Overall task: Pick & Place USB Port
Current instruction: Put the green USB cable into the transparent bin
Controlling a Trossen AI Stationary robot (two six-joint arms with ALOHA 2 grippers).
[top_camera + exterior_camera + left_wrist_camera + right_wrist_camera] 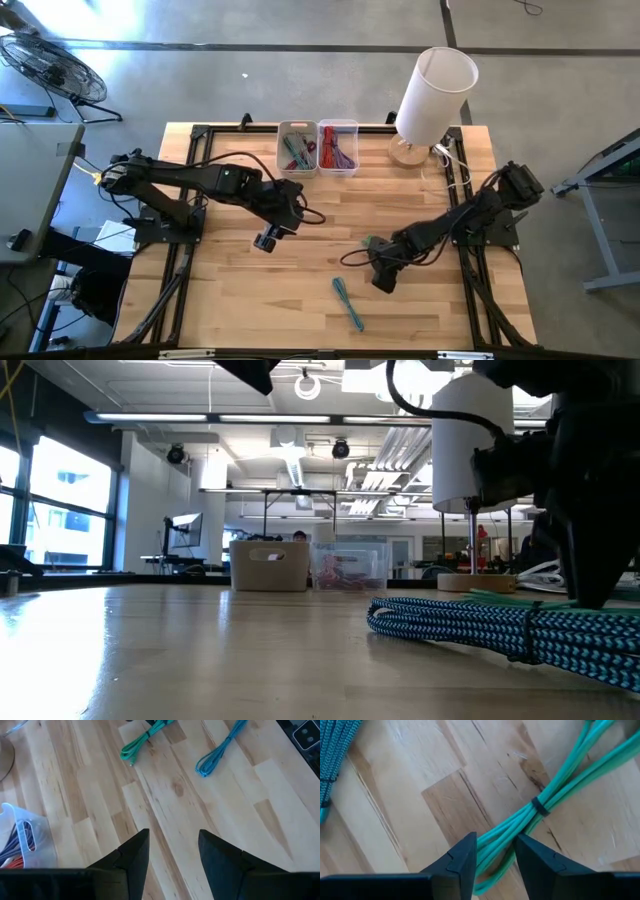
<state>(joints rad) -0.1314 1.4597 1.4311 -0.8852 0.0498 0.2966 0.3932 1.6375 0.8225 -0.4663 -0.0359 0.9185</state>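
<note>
Right gripper (494, 851) is low over the table (240, 300), and its two fingers sit a little apart with the green cable (540, 807) bundle running between them. You cannot tell if they are squeezing it yet. Part of the cable runs out of the picture. From above, the arm covers most of it, so only a bit of green shows. A blue cable (348, 303) lies nearby. Left gripper (172, 855) hangs open over bare wood, near two bins (318, 147).
</note>
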